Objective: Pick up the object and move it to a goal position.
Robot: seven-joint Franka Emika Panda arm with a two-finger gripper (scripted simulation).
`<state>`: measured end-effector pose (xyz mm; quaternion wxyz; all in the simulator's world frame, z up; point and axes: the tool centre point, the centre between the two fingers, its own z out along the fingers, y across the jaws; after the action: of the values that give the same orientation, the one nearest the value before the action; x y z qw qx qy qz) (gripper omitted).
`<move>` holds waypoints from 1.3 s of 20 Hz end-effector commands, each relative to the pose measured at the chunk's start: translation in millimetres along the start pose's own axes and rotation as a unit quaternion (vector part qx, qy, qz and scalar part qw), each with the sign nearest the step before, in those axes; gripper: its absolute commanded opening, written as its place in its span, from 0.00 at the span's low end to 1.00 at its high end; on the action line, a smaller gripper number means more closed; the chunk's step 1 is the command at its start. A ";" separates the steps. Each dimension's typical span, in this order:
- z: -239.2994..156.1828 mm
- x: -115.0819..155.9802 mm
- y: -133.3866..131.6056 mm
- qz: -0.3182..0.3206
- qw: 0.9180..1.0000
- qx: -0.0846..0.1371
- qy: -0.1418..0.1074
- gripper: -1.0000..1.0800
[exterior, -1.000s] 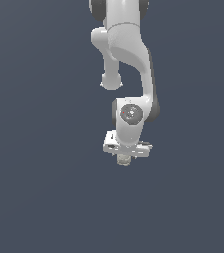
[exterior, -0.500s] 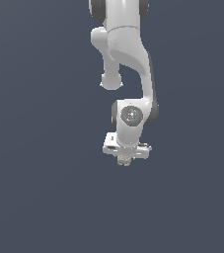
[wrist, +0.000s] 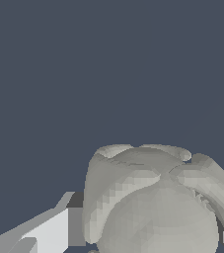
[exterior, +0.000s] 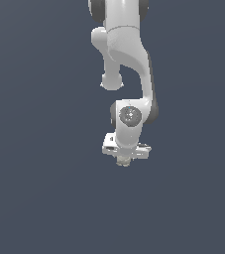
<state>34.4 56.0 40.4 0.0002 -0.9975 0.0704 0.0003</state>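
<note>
Object (wrist: 158, 202) pinched between fingers (wrist: 44, 232); open grey floor (exterior: 34, 198) all round.

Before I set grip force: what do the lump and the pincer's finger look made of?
The lump looks like stone: matte pale grey-beige, with lumpy folds and no shine, though a render leaves that open. The finger looks like smooth white plastic or painted metal, flat-faced.

object (wrist: 155, 202) | pale grey-beige, lumpy, stone-like | between tool (exterior: 124, 161) fingers
</note>
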 end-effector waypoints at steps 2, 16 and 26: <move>-2.5 2.7 15.0 0.001 1.000 0.000 0.000 0.00; -25.1 28.3 151.7 0.001 1.000 0.000 0.000 0.00; -32.6 40.0 197.1 0.001 1.000 0.000 0.000 0.00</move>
<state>45.6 -142.9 72.4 -0.0003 -0.9974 0.0723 0.0000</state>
